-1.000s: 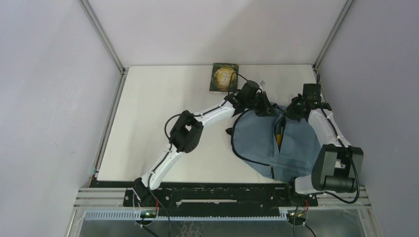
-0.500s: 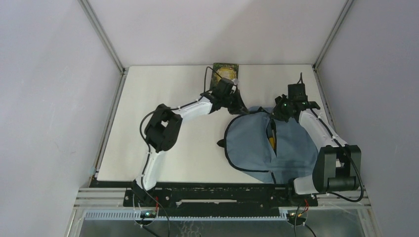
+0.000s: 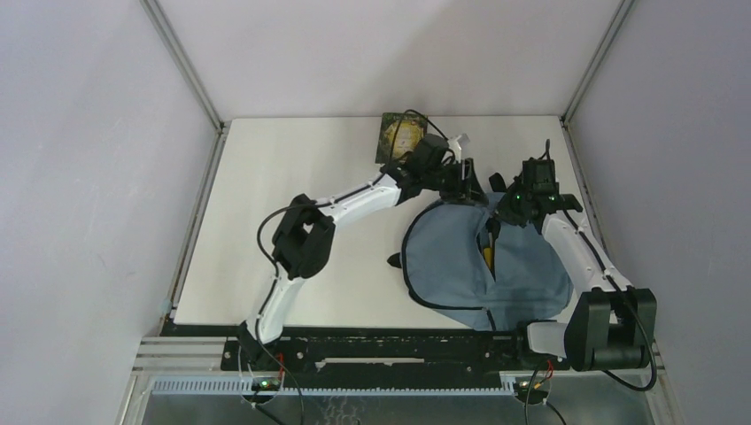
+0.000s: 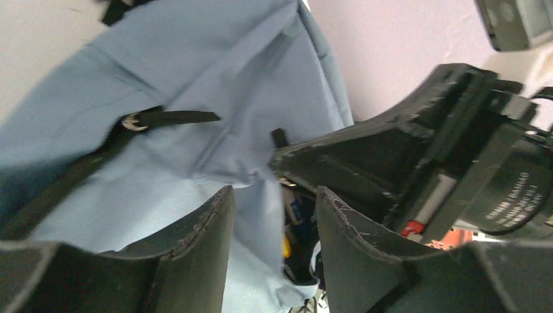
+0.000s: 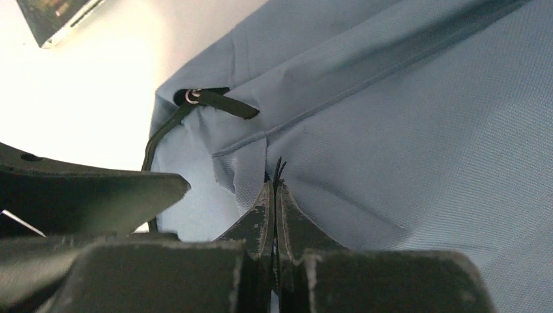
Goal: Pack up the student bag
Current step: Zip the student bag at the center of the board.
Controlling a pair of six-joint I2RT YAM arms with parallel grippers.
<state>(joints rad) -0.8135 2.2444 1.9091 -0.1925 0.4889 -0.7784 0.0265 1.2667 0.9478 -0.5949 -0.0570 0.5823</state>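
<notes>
- The white table (image 3: 266, 221) fills the booth floor, with both arms bolted at its near edge.
- The student bag (image 3: 522, 274) lies flat on the right half of the table, just in front of the right arm's base. Its rounded top points toward the far edge, and a dark opening runs down its middle.
- The left arm (image 3: 354, 199) stretches diagonally across the table to the top of the bag. The right arm (image 3: 576, 252) reaches over the bag's right side to the same spot.
- A dark book (image 3: 402, 138) with a gold round design on its cover lies at the far edge, just behind the left arm's wrist and apart from the bag.
- The left gripper (image 4: 274, 192) hangs over the bag's top with its jaws standing apart. A fold of blue fabric shows in the gap, and neither finger presses on it that I can see.
- The right gripper (image 5: 274, 189) has its jaws squeezed together on the bag, pinching a thin black tab at a seam so the cloth puckers up there.
- A black strap (image 5: 222, 103) with a small metal ring lies on the fabric near that pinch.
- Something yellow (image 3: 486, 256) shows inside the opening; I cannot make out what it is.
</notes>
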